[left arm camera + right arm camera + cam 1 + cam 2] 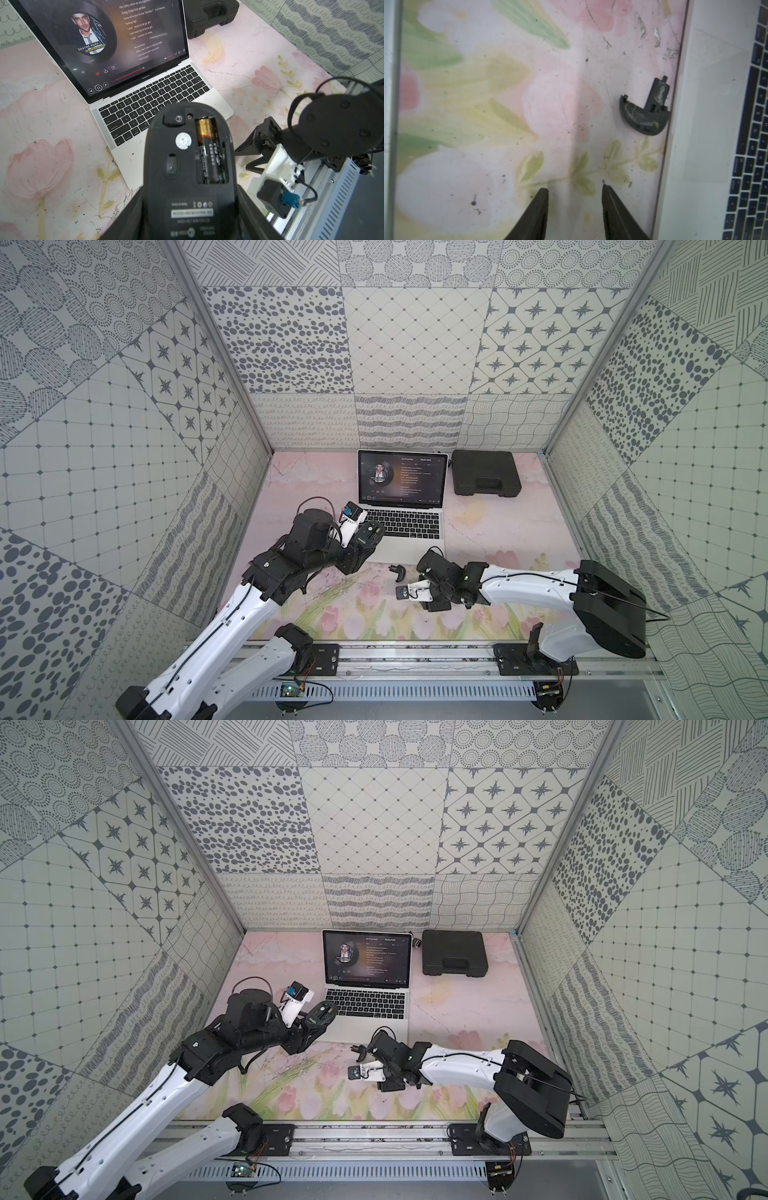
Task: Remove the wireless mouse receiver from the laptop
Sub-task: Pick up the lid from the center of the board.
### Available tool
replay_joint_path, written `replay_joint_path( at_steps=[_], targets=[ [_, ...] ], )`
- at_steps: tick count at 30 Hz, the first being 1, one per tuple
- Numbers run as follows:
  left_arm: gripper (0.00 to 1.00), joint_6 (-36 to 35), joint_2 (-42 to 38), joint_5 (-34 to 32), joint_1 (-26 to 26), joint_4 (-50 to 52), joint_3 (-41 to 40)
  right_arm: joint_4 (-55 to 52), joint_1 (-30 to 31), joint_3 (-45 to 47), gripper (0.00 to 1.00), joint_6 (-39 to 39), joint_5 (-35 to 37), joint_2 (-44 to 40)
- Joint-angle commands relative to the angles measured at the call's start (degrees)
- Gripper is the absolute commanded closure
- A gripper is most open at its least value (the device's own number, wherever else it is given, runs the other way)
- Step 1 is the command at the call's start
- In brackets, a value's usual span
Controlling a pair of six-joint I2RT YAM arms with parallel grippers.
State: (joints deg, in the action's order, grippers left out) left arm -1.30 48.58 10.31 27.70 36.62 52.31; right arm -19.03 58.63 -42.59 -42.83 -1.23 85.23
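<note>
Left arm raised, left gripper clamped on mouse. Right arm low, right gripper jaws apart, empty.

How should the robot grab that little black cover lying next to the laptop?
Probably from straight above, pinching the cover by its narrow straight stem, across the two long sides. It lies on the mat, and its half-round part is wider and curved, so a grip could slip.

I see my left gripper holding a black mouse underside-up, 1 battery exposed, the open silver laptop behind it.
</note>
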Motion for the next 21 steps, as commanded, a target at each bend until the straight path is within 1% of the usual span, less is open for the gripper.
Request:
replay_joint_path(
  at_steps=[1, 4, 6, 9, 11, 13, 16, 18, 21],
  targets=[
    [1.0, 0.51, -1.57, 1.14, -0.61, -2.23, -1.15, 2.15, -3.29, -3.26, 0.56, -15.85, -4.75, 0.79],
    [1.0, -0.23, -2.15, 1.05, -0.89, -2.52, -1.53, 1.38, -4.09, -5.98, 0.6, -22.06, -5.63, 4.35],
    [1.0, -0.59, -2.17, 0.99, -1.23, -2.39, -1.59, -0.22, -3.76, -7.78, 0.65, -26.43, -6.24, 7.54],
    [1.0, -1.07, -2.43, 1.37, -1.8, -2.28, -1.72, 1.05, -2.74, -7.95, 0.71, -31.43, -4.46, 10.39],
    [1.0, -1.16, -2.76, 1.8, -2.29, -2.26, -1.87, 0.75, -2.77, -8.18, 0.73, -33.14, -4.12, 11.62],
    [1.0, -1.33, -3.15, 2.43, -2.87, -2.11, -1.95, 0.94, -2.82, -8.0, 0.75, -35.38, -2.06, 12.87],
    [1.0, -1.76, -3.53, 2.99, -3.7, -1.84, -2.24, 2.93, -3.04, -7.41, 0.75, -36.49, -1.71, 13.14],
    [1.0, -1.95, -3.81, 3.09, -4.15, -1.9, -2.86, 4.35, -3.08, -7.35, 0.71, -36.96, -1.86, 12.94],
    [1.0, -1.73, -4.23, 3.56, -4.79, -2.52, -3.71, 3.97, -3.08, -8.44, 0.69, -37.08, -1.08, 13.16]
  ],
)
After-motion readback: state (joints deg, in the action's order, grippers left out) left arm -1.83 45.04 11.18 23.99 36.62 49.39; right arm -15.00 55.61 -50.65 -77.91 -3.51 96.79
